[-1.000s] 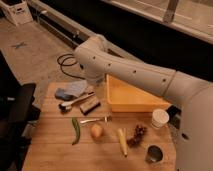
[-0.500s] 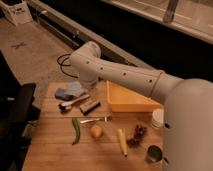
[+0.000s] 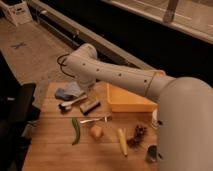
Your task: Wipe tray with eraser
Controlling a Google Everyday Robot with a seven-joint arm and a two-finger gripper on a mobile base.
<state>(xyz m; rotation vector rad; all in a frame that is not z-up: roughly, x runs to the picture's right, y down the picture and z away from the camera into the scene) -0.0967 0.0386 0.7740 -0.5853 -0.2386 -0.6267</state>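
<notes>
floor (image 3: 31, 56): grey concrete | table (image 3: 50, 146): light wood | lighting: dim, background dark

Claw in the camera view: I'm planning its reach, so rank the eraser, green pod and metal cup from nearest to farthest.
The claw hangs left of the tray.
1. Eraser, just below it.
2. Green pod, toward the front left.
3. Metal cup, front right corner.

Deep yellow-orange tray (image 3: 131, 106) sits upright; dark eraser (image 3: 90, 106) lies beside it, under the gripper (image 3: 89, 94).
</notes>
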